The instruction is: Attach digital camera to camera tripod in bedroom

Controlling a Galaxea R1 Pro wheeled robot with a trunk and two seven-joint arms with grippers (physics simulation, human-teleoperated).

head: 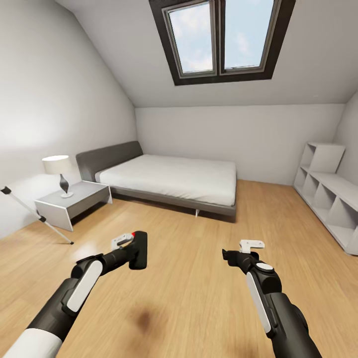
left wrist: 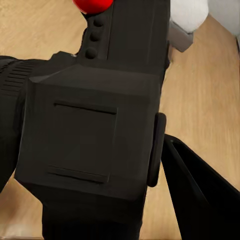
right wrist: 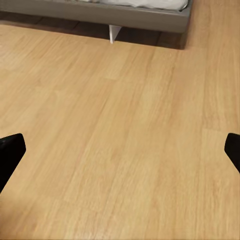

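— Left gripper (head: 130, 251): clamped on anything?
— Clamped on the digital camera (head: 140, 248). Taking the room from the left, though: found the camera tripod (head: 35, 214) at the edge of view, only one slanted leg showing, beyond the nightstand (head: 74, 201) from the bed (head: 169, 181), well apart from both arms.
— Then the camera itself?
— Hung above the floor (right wrist: 120, 100), well short of the bed, toward its headboard side. Showed a black finger (left wrist: 200, 195) lying along the body's flank in the left wrist view.
— Judged to handle how?
— Probably rigid and fairly light, with a hard, smooth casing, so likely to twist if pinched at a corner. Best taken across the flat flanks, clear of the red dot (left wrist: 92, 4) and of the underside meant for the mount.
— And the right gripper (head: 229, 256)?
— Hung empty in front of the bed's foot end, with fingertips spread wide apart.
— Any use for it?
— Perhaps steadying the tripod high on a leg; looked thin-legged and easy to tip.
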